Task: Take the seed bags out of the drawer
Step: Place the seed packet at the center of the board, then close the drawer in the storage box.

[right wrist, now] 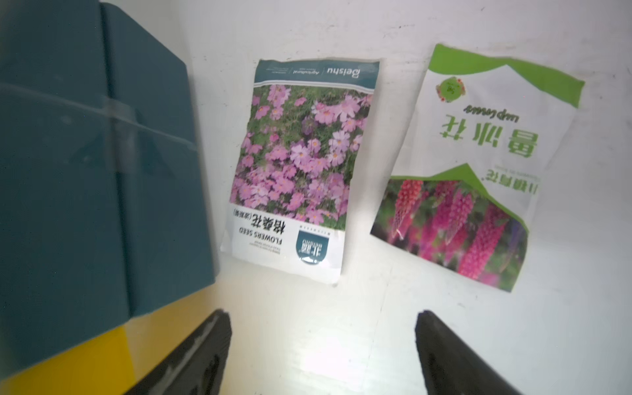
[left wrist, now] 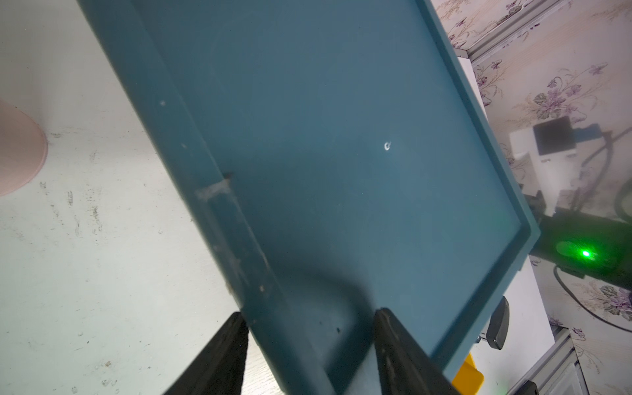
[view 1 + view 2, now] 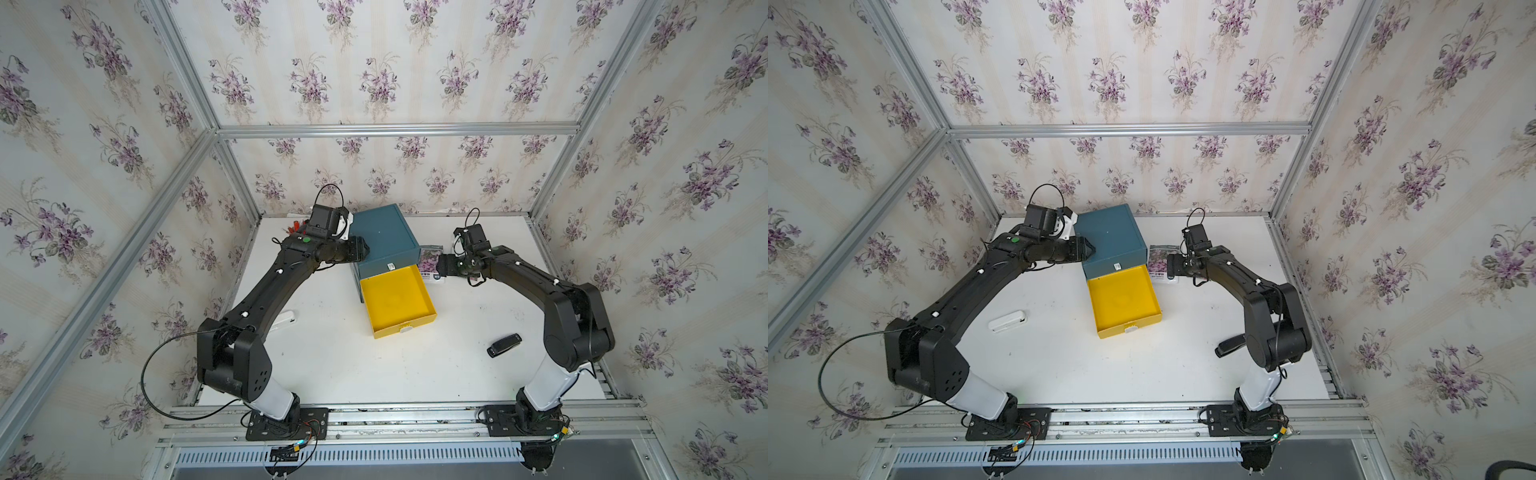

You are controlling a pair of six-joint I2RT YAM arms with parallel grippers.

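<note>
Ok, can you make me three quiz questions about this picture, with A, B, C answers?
1. What colour is the drawer?
A) yellow B) red C) white

2. Where is the pink flower bag?
A) in the drawer B) on the table beside the blue box C) on top of the blue box

3. How is the right gripper?
A) squeezing a bag B) shut, empty C) open, empty

Answers:
1 A, the pulled-out drawer is bright yellow.
2 B, it lies flat on the table next to the blue box.
3 C, its fingers stand wide apart with nothing between them.
</note>
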